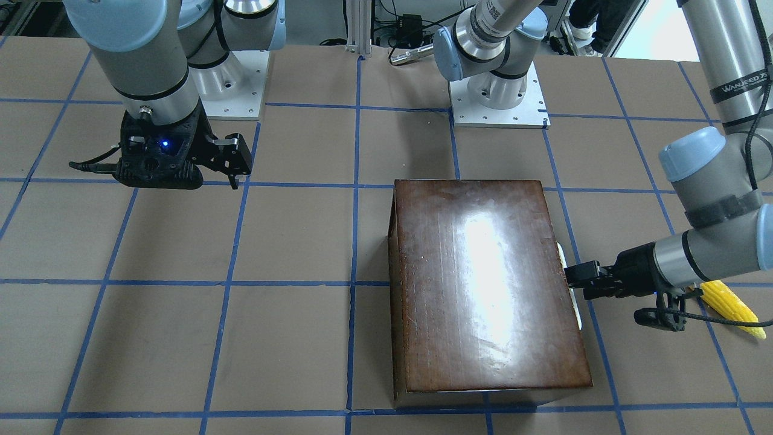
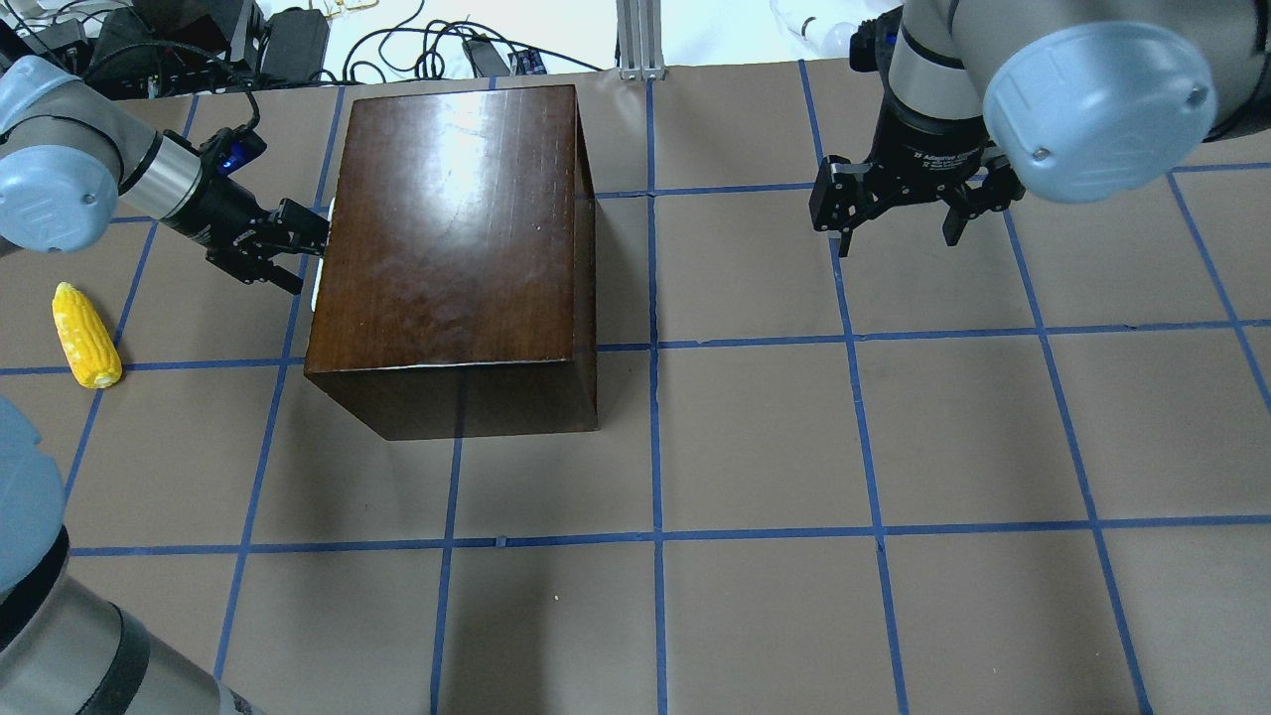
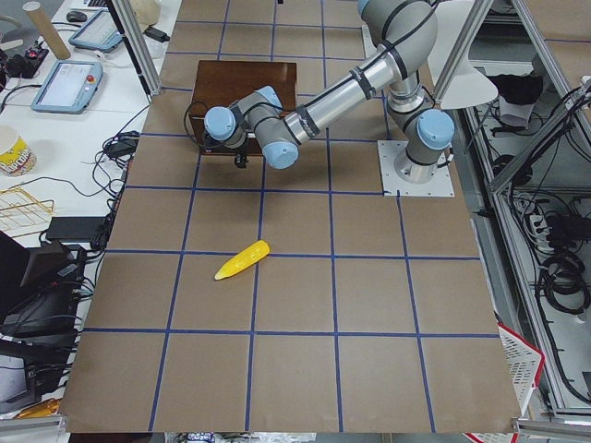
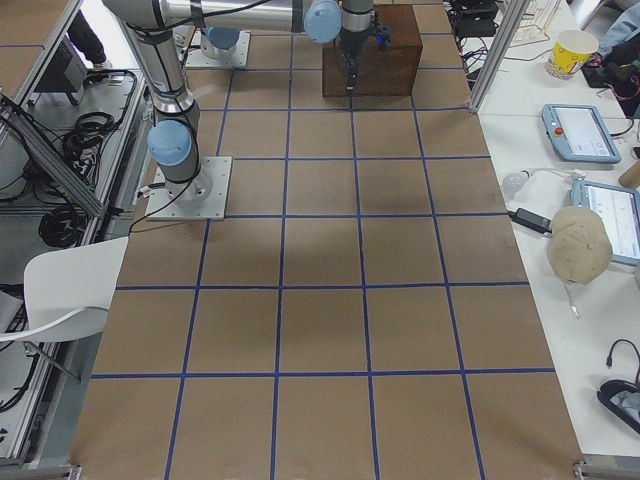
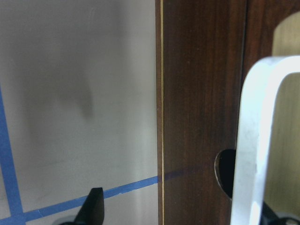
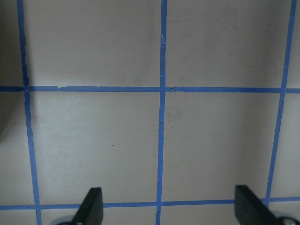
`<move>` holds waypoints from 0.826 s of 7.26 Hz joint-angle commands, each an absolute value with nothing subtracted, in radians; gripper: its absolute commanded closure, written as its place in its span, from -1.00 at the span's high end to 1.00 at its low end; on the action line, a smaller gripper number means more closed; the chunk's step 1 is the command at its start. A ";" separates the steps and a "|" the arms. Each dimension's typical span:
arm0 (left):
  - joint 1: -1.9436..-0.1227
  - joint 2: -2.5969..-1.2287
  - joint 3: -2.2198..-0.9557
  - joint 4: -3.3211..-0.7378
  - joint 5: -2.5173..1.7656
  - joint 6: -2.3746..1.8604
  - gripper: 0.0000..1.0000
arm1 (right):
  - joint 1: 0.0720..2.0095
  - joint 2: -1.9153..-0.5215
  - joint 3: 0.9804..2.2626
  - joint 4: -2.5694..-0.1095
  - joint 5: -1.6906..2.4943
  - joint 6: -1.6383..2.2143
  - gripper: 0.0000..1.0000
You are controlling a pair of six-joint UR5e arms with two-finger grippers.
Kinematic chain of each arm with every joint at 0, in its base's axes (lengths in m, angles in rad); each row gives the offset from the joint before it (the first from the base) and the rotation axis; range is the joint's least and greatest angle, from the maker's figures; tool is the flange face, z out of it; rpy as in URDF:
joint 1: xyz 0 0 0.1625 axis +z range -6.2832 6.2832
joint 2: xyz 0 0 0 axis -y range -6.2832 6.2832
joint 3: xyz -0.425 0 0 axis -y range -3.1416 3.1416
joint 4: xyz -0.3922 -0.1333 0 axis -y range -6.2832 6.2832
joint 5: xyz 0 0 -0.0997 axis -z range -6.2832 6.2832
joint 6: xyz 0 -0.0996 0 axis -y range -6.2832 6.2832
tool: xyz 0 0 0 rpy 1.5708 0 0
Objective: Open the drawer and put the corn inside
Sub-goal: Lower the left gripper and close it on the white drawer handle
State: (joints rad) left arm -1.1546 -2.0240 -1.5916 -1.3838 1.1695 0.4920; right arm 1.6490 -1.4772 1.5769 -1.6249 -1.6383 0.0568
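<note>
The dark-brown box [image 2: 447,228] stands on the table with its drawer shut. Only the drawer's front panel [image 5: 201,93] and whitish handle [image 5: 253,140] show. My left gripper [image 2: 298,248] is open at the box's drawer side. In the left wrist view its tips [image 5: 185,213] straddle the handle, which sits close to one finger. The yellow corn [image 2: 84,335] lies on the table behind that gripper, also in the front view [image 1: 731,308]. My right gripper [image 2: 899,233] is open and empty, hovering over bare table away from the box.
The table is brown with a blue tape grid [image 2: 655,348]. The two arm bases [image 1: 498,99] are bolted at the robot's edge. Cables and gear [image 2: 248,40] lie past the far edge behind the box.
</note>
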 commanded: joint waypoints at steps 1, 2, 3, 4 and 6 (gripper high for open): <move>-1.154 -2.025 -1.586 -1.382 1.173 0.497 1.00 | 1.649 -1.477 1.577 -1.624 -1.638 0.057 1.00; -1.152 -2.026 -1.585 -1.382 1.173 0.512 1.00 | 1.649 -1.477 1.577 -1.624 -1.638 0.057 1.00; -1.143 -2.026 -1.583 -1.382 1.175 0.520 1.00 | 1.649 -1.477 1.577 -1.626 -1.638 0.057 1.00; -1.132 -2.025 -1.580 -1.384 1.175 0.532 1.00 | 1.649 -1.477 1.577 -1.625 -1.638 0.057 1.00; -1.120 -2.026 -1.580 -1.385 1.175 0.555 1.00 | 1.649 -1.477 1.577 -1.626 -1.638 0.057 1.00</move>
State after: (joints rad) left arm -1.1259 -2.0260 -1.5807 -1.3845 1.1750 0.5429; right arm 1.6490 -1.4772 1.5769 -1.6256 -1.6383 0.0567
